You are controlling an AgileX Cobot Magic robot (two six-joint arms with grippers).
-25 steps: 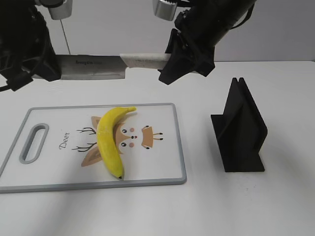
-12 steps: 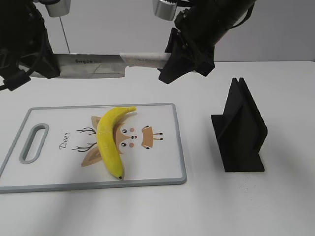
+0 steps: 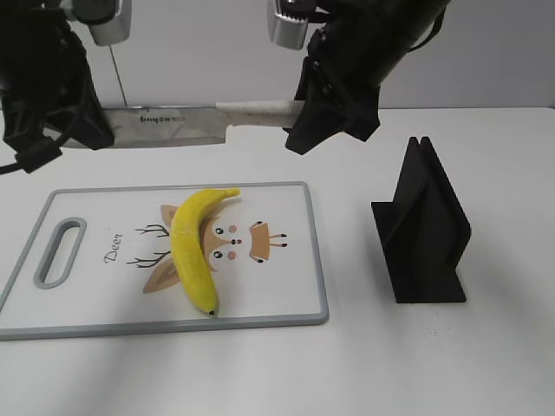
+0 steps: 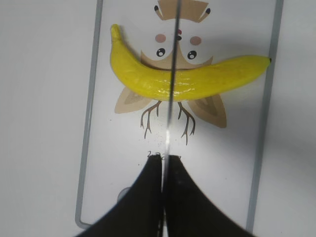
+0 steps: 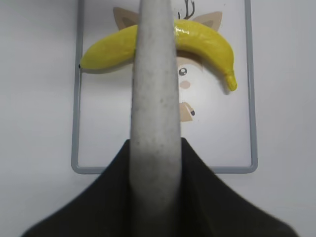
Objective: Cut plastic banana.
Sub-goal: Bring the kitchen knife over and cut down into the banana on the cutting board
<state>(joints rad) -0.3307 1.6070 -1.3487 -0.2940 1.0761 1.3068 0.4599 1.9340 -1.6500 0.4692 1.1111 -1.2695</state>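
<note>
The plastic banana (image 3: 192, 247) lies yellow and curved on the white cutting board (image 3: 269, 290), stem to the rear. A kitchen knife (image 3: 165, 124) hangs level above the board's far edge. My left gripper (image 3: 87, 130) is shut on the blade's tip end; in the left wrist view the blade (image 4: 170, 98) runs edge-on between my left gripper's (image 4: 166, 160) fingers across the banana (image 4: 207, 79). My right gripper (image 3: 303, 121) is shut on the pale handle (image 3: 260, 111); in the right wrist view the handle (image 5: 153, 89) crosses the banana (image 5: 207, 42) from my right gripper (image 5: 155, 143).
A black slotted knife stand (image 3: 425, 230) sits on the white table to the right of the board. The board has a grey rim and a handle slot (image 3: 59, 251) at its left end.
The knife and both grippers have shifted a little to the right, still level above the board. The banana has not moved.
</note>
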